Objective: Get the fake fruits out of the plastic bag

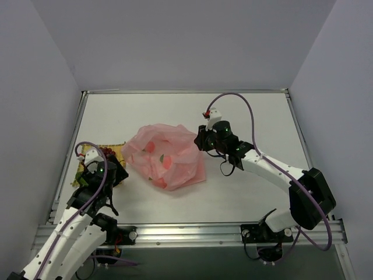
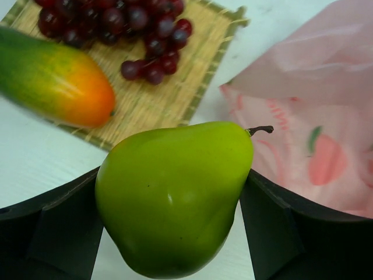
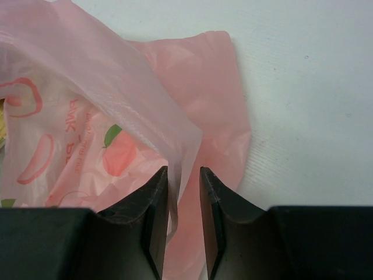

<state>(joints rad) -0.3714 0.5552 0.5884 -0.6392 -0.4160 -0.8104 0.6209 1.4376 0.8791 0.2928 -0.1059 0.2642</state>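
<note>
My left fingers (image 1: 108,170) are spread as wide as a glossy yellow-green pear (image 2: 175,198) and clamp it on both sides, its dark stem pointing toward the bag. It is held just beside the woven mat (image 2: 169,99), where a green-to-orange mango (image 2: 58,81) and a bunch of dark red grapes (image 2: 128,29) lie. The pink bag (image 1: 166,157) sits crumpled on the white surface (image 1: 256,116) between the arms, thin, translucent and printed with peaches, and my right fingers (image 1: 203,140) are nearly closed, pinching a fold of film at its right edge.
</note>
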